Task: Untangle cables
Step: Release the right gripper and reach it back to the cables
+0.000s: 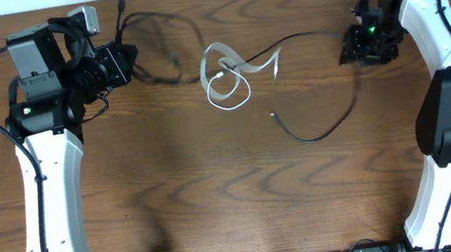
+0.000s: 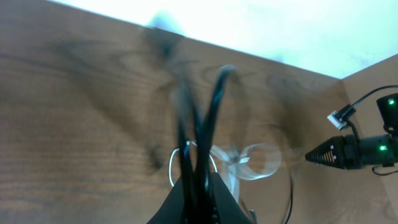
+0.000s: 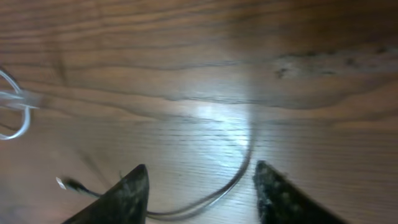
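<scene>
I work over the wooden table (image 1: 220, 215), and the knot sits at its far middle, so both arms have to reach in from the sides. The left arm (image 1: 47, 177) does the holding. Its left gripper (image 1: 119, 63) is clenched on the left black cable (image 2: 212, 118), whose strands rise out of the pinch in the left wrist view. I would keep that grip firm and draw left slowly.

The right gripper (image 3: 199, 177) hangs low with its jaws released and holds nothing. The right black cable (image 3: 245, 165) lies on the wood between its fingers. I judge that a fresh grasp nearer the tangle is what this step calls for. A pull from out at the right would only tighten things.

The white cable (image 1: 227, 71) is coiled at the centre, and both black cords run into it. I cannot tell which strand passes over which. The small plug end (image 1: 274, 116) lies free, near of the coil. I would feed that end back through rather than drag the loop.
</scene>
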`<state>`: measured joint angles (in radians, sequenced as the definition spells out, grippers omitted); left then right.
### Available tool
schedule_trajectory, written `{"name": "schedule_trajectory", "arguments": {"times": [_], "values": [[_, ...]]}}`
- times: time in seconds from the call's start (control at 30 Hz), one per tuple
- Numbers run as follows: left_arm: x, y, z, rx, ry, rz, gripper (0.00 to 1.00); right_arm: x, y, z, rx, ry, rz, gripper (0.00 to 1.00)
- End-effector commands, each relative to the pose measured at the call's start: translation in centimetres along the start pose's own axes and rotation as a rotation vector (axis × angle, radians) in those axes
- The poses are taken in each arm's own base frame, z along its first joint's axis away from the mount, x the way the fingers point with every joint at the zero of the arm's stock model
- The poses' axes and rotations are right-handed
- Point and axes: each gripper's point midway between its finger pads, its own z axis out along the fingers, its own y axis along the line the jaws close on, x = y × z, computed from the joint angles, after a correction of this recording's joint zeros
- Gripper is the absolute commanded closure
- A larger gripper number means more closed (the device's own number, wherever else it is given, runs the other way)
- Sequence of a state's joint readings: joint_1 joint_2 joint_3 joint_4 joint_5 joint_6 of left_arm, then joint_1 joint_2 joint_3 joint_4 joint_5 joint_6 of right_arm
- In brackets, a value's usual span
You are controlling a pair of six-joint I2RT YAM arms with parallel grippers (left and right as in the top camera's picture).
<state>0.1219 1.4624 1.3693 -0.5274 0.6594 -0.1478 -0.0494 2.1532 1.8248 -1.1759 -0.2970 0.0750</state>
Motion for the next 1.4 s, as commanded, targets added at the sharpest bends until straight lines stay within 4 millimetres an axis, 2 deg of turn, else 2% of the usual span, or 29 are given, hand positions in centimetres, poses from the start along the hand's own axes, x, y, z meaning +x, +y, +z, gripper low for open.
{"name": "schedule_trajectory", "arguments": {"times": [0.0, 0.17, 0.23, 0.33, 0.43, 0.67, 0.8, 1.0, 1.13, 1.37], "values": [[0.4, -0.9, -0.1, 0.002, 0.014, 0.032, 0.92, -0.1, 2.3, -0.4, -0.084, -0.013, -0.088, 0.40], [2.1, -3.6, 1.0, 0.050, 0.074, 0.062, 0.92, -0.4, 5.6, -1.4, -0.243, -0.045, -0.169, 0.36], [2.3, -4.8, 1.5, 0.075, 0.078, 0.089, 0.93, -0.2, 8.4, -2.3, -0.394, -0.068, -0.265, 0.35], [1.8, -6.1, 1.8, 0.104, 0.052, 0.106, 0.93, 0.6, 12.4, -4.3, -0.630, -0.103, -0.401, 0.35], [0.7, -6.5, 1.9, 0.114, 0.011, 0.032, 0.94, 1.6, 15.5, -5.6, -0.787, -0.117, -0.486, 0.35], [-1.5, -7.4, 1.7, 0.152, -0.062, -0.128, 0.93, 4.4, 20.9, -4.1, -0.811, -0.059, -0.622, 0.31], [-1.8, -7.5, 1.6, 0.161, -0.065, -0.230, 0.93, 5.4, 24.5, -3.3, -0.829, -0.053, -0.681, 0.28], [-1.9, -7.6, 1.6, 0.169, -0.057, -0.333, 0.93, 6.3, 28.7, -2.4, -0.854, -0.064, -0.732, 0.28], [-1.8, -7.6, 1.6, 0.169, -0.056, -0.339, 0.92, 6.7, 30.7, -2.2, -0.869, -0.078, -0.754, 0.31], [-1.7, -7.9, 1.6, 0.188, -0.043, -0.344, 0.93, 7.0, 32.6, -0.7, -0.831, -0.076, -0.734, 0.37]]}}
